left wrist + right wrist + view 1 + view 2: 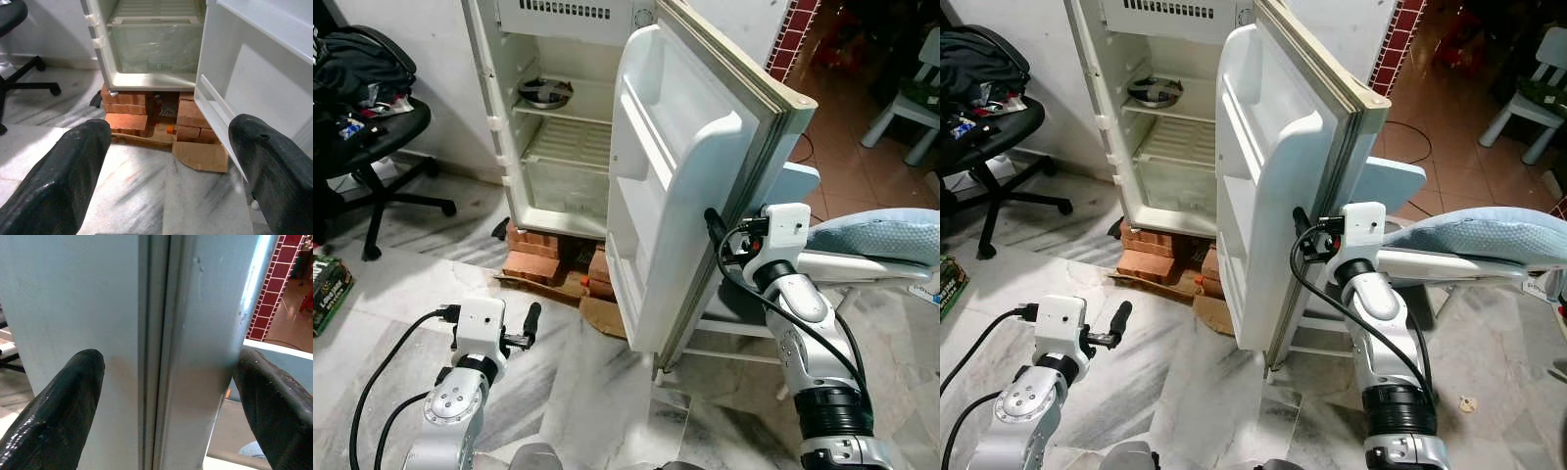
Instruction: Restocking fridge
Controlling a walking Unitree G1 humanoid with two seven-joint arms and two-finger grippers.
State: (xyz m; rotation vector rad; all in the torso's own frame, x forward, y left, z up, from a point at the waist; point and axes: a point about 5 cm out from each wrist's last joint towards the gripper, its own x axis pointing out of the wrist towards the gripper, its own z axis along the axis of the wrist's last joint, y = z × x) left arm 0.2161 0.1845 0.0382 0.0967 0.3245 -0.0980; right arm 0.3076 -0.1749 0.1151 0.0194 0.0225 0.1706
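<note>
The white fridge [558, 147] stands open, its door [675, 166] swung out toward me. A metal bowl [545, 93] rests on the upper shelf; the wire shelf and the clear drawer below hold nothing I can see. My right gripper [166, 372] is open at the door's outer edge, with one finger [58, 401] on each side of the edge. The same gripper [713, 227] is seen against the door at mid height. My left gripper [168, 142] is open and holds nothing. It hangs low over the marble floor and points toward the base of the fridge.
The fridge stands on red bricks [543, 255] with cardboard [602, 315] beside them. A black office chair [372, 137] piled with clothes is at the left, and a green box [325, 289] lies on the floor. A pale blue seat [793, 181] and cushion [881, 235] sit behind the door.
</note>
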